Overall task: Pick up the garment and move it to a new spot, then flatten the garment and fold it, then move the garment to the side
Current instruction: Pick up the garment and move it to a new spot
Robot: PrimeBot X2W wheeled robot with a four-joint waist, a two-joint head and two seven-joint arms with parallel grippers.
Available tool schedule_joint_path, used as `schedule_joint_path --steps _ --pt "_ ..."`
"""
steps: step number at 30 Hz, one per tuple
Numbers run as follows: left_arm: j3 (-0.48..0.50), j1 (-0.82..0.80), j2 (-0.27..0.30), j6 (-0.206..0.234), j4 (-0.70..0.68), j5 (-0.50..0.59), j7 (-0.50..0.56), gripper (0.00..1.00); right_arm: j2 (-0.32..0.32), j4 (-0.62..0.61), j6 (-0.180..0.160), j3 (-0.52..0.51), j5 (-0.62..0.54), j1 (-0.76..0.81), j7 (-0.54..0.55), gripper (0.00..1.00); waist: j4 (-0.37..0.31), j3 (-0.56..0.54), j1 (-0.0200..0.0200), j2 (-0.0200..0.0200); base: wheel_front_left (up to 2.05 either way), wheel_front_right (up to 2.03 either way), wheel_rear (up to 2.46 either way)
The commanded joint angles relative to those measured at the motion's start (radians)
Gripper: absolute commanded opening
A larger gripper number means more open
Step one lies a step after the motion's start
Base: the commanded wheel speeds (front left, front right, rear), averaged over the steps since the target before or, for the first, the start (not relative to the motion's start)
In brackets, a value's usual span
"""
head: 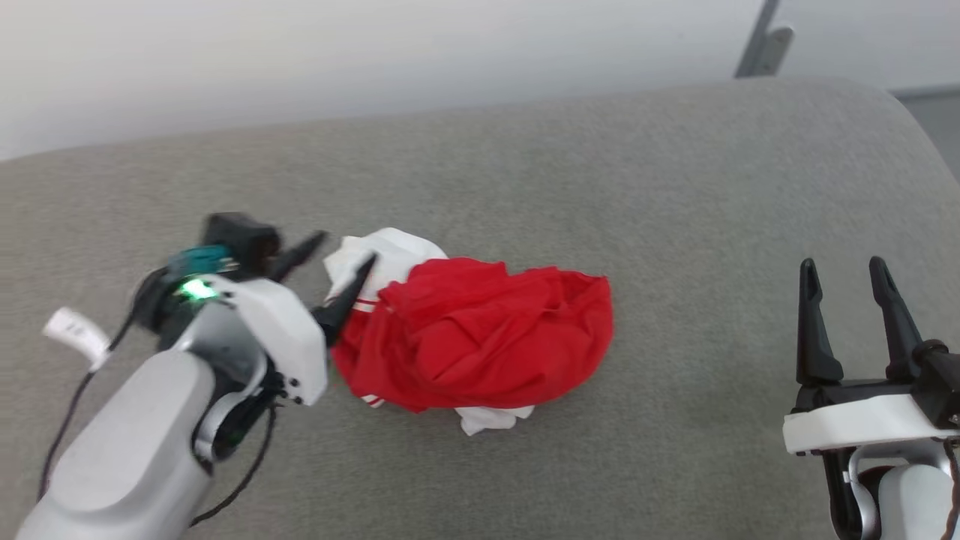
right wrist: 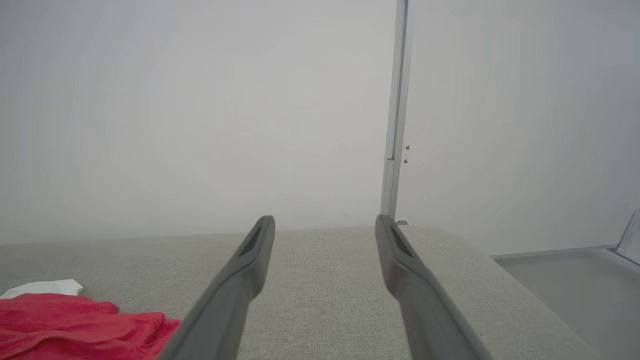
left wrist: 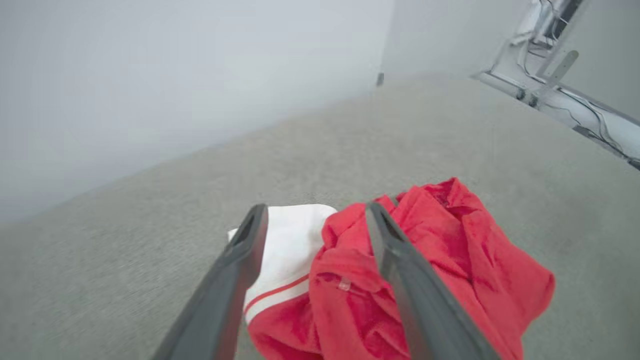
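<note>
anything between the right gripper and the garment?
No. In the head view the stretch between the right gripper and the crumpled garment is bare grey upholstery. The gripper stands open, apart from the cloth.

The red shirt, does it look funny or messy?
Yes. The shirt is scrunched in a lump on the grey cushion, a white sleeve poking out by the open left gripper. Not flat or folded yet.

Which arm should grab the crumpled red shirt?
Probably the left. The left tool is open, with a white sleeve end of the garment lying beyond its fingers. The right tool is open too, but off to the side over the grey cushion.
</note>
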Motion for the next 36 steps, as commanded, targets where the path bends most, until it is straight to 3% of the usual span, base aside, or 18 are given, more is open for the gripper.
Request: schedule_joint_path --steps 1,11,19,25,36 --pt "0.02 0.04 0.008 0.012 -0.008 -0.005 -0.036 1.0 -0.006 0.006 -0.001 -0.001 -0.009 0.012 -0.005 1.0 0.038 -0.034 0.0 0.0 0.0 0.0 0.0" --pt "0.157 0.242 0.091 0.118 -0.099 0.0 -0.308 1.0 -0.015 0.022 -0.001 -0.027 -0.012 0.053 -0.005 1.0 0.11 -0.094 0.0 0.0 0.0 0.0 0.0" --pt "0.258 0.421 0.122 0.164 -0.152 -0.029 -0.422 1.0 -0.015 0.027 -0.001 -0.025 -0.008 0.084 -0.005 1.0 0.129 -0.124 0.0 0.0 0.0 0.0 0.0" --pt "0.319 0.514 0.102 0.165 -0.181 -0.017 -0.44 1.0 -0.013 0.025 -0.001 -0.013 -0.002 0.104 -0.005 1.0 0.127 -0.134 0.0 0.0 0.0 0.0 0.0" --pt "0.507 0.653 -0.036 0.071 -0.234 0.096 -0.442 1.0 -0.009 0.017 -0.001 0.01 -0.01 0.135 -0.005 1.0 0.125 -0.149 0.0 0.0 0.0 0.0 0.0"
